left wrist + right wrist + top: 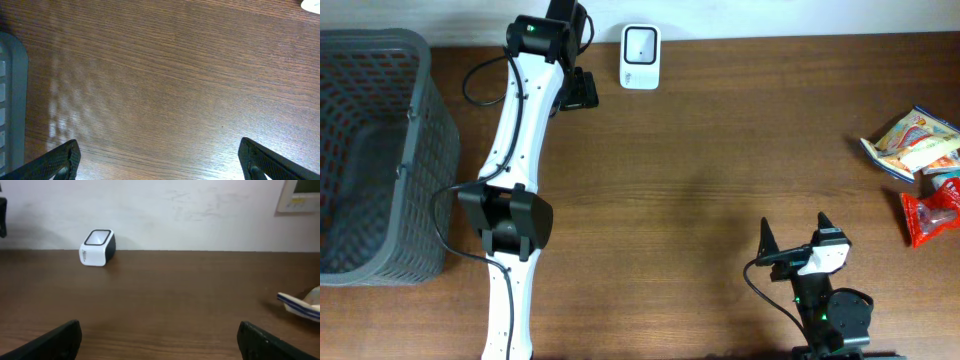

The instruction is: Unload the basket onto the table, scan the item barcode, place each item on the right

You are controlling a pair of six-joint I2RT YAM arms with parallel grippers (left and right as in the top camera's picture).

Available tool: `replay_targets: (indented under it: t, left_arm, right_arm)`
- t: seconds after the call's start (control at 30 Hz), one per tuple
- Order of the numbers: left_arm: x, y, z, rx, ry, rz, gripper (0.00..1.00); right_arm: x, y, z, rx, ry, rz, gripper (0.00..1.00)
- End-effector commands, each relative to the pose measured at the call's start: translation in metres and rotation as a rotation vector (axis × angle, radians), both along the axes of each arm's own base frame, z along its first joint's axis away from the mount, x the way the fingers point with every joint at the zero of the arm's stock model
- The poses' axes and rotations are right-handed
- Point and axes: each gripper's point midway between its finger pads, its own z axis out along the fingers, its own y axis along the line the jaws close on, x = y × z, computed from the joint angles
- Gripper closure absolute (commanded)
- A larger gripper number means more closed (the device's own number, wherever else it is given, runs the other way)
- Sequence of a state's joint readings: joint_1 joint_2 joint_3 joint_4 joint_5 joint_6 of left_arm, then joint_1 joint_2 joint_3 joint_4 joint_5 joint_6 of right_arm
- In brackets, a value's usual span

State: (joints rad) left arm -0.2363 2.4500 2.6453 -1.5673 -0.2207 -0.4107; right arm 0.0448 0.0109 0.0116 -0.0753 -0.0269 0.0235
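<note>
The grey plastic mesh basket [380, 150] runs off the left edge overhead. The colourful snack packets [918, 145] get clipped on the right, print way too small to read. The left wrist view only catches a sliver of that basket.

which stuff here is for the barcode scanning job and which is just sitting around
For the job:
white scanner at the table's far edge
snack packets at the right
red packet beside them

Probably just lying about:
grey basket at the left
</note>
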Motion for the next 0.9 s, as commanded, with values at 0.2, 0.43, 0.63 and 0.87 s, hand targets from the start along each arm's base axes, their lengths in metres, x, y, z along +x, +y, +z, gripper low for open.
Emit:
replay_targets:
  t: [0.2,0.43,0.63,0.87]
  left_arm:
    - [-0.0004,-0.0027,0.0025,0.001,-0.004,-0.014,0.01]
    - [-0.0004,-0.0027,0.0025,0.001,-0.004,-0.014,0.01]
    - [-0.0004,-0.0027,0.0025,0.001,-0.004,-0.014,0.01]
    - [-0.0006,-0.0024,0.0025,0.003,-0.004,-0.014,0.01]
  right_arm:
    - [0.0000,-0.0037,-0.0034,-0.069,0.003,-0.013,0.01]
    - [0.0000,-0.0035,-0.0030,-0.005,0.005,-0.017,0.02]
    - [0.0000,-0.0033,-0.0023,-0.005,0.002,-0.016,0.02]
    - [0.0000,-0.0033,-0.0023,-0.005,0.002,-0.016,0.02]
